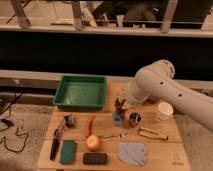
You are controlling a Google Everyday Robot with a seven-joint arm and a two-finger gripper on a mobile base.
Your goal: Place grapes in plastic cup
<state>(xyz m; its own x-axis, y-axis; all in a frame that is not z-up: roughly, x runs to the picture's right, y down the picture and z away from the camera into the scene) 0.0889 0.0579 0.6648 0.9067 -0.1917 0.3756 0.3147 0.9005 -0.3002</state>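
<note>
On the far left of my table (165, 150) lie a dark-handled tool (54, 147) and a green sponge (67, 151), with the green tray (80, 93) up at ten o'clock from the centre; an orange stick (91, 125) stands just above the apple (93, 143), and a dark block (94, 158) sits at its six o'clock. Near the centre, my gripper (119, 106) hangs directly over the light-blue plastic cup (117, 118), and a dark reddish clump between its fingers looks to me like the grapes (119, 104), so I judge it clamped narrowly on them. That puts me at the placing step: the grapes sit at twelve o'clock of the cup, above its rim, apparently not yet inside. The next move, as I judge it, calls for a straight descent and a release, keeping clear of the metal cup (134, 118) just beside at three o'clock. Further right stand the white cup (164, 111) and, at five o'clock, a grey cloth (133, 152).
</note>
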